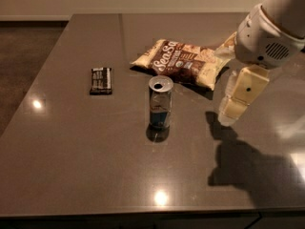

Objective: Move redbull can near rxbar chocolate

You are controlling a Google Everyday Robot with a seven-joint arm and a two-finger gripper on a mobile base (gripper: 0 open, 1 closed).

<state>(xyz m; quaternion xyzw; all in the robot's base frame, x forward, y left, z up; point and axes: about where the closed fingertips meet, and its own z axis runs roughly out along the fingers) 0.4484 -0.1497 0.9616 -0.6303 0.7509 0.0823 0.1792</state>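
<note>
1. Redbull can (159, 104), a slim, tall metal can with a silver and blue body and a shiny silver top, stands upright near the middle of the dark grey-brown glossy counter (95, 151).
2. Its pull-tab top faces up, and a small dark shadow pools around its base.
3. The rxbar chocolate (101, 80), a small flat rectangular bar in a black wrapper with white lettering, lies flat to the left of the can and a little farther back, well apart from it.
4. A large cream-and-brown "SeaSalt" snack bag (183, 63) lies flat behind the can and to its right, near the can but not touching it.
5. The robot's cream-coloured hand (233, 109) hangs above the counter to the right of the can, pointing down and slightly left, apart from the can and holding nothing.
6. The hand is open.
7. The white rounded arm housing (264, 37) above the hand is just right of the snack bag.
8. The arm's dark shadow (248, 166) falls on the counter below the hand, toward the front right.
</note>
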